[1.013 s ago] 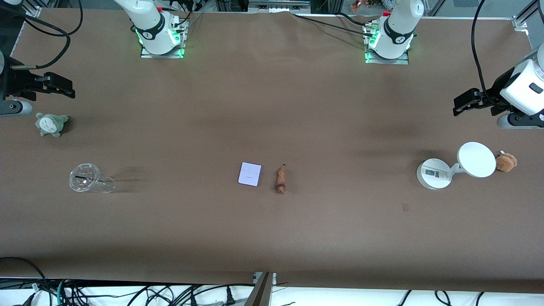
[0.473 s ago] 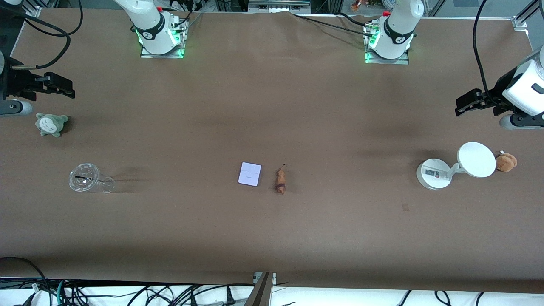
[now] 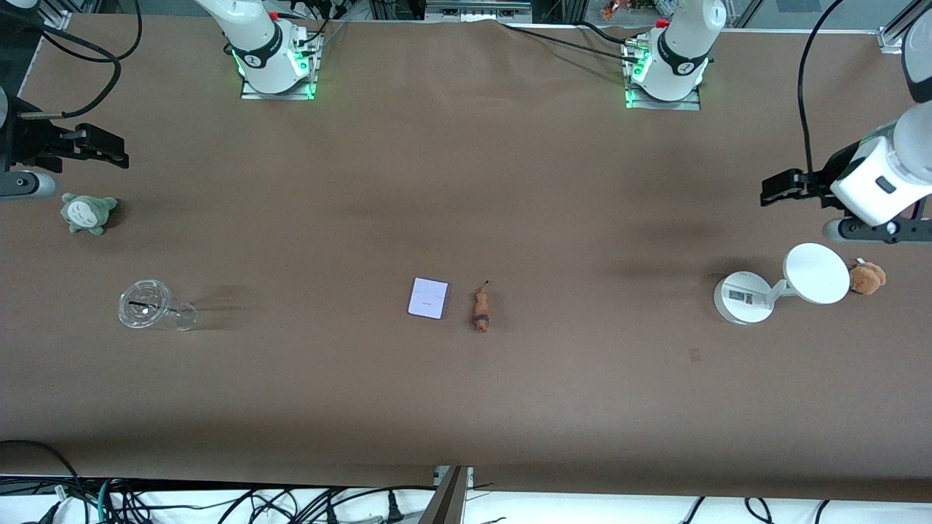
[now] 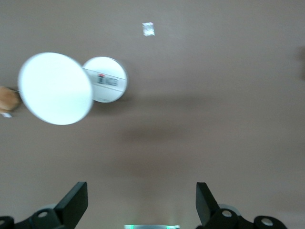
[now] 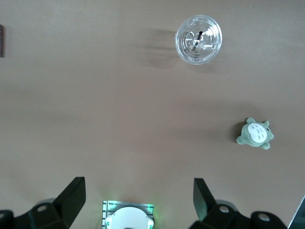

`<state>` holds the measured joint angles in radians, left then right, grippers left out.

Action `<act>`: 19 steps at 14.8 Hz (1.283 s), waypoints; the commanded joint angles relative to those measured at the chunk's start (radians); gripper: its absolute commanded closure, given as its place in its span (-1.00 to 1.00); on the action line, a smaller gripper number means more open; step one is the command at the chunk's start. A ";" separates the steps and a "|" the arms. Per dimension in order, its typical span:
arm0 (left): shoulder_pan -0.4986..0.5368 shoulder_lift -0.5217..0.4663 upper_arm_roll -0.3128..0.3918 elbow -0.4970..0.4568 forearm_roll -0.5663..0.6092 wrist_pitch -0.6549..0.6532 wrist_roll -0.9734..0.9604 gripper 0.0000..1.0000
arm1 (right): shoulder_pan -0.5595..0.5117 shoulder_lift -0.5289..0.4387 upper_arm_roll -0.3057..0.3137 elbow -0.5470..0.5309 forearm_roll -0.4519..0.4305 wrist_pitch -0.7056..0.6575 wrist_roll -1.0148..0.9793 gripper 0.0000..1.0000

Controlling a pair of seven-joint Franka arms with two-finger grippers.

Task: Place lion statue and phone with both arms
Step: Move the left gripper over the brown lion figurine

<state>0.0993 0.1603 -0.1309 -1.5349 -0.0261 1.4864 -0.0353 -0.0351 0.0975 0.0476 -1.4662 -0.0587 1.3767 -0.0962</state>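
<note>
The phone [image 3: 427, 298], a pale lavender-white slab, lies flat near the middle of the table. The lion statue [image 3: 480, 309], a tiny orange-brown figurine, lies right beside it, toward the left arm's end. My left gripper [image 3: 778, 189] is open and empty, in the air over bare table at the left arm's end, close to the white stand. In the left wrist view its fingers [image 4: 76, 202] stand wide apart. My right gripper [image 3: 109, 149] is open and empty, in the air at the right arm's end of the table, above a green plush. Its fingers [image 5: 74, 195] are spread.
A white round-based stand with disc [image 3: 815, 273] and a brown plush [image 3: 868, 278] sit at the left arm's end. They also show in the left wrist view [image 4: 55, 88]. A green plush [image 3: 87, 212] and an upright clear cup [image 3: 149, 306] sit at the right arm's end.
My left gripper has moved a little toward the table's middle and closer to the white stand. The right arm, phone and lion statue have not moved.
</note>
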 commanded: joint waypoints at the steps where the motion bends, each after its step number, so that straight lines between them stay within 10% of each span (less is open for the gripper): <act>1: 0.000 0.042 -0.004 0.030 -0.058 -0.005 -0.076 -1.00 | -0.005 0.011 0.008 0.026 0.003 -0.005 0.004 -0.99; 9: -0.389 0.262 -0.029 0.039 -0.089 0.337 -0.682 -1.00 | -0.005 0.011 0.008 0.026 0.003 -0.004 0.003 -0.99; 19: -0.619 0.672 0.033 0.380 -0.049 0.609 -0.793 -1.00 | -0.005 0.011 0.008 0.026 0.003 -0.004 0.003 -0.99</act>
<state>-0.4580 0.7663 -0.1425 -1.2621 -0.1042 2.0870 -0.8060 -0.0348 0.0983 0.0483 -1.4651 -0.0587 1.3785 -0.0962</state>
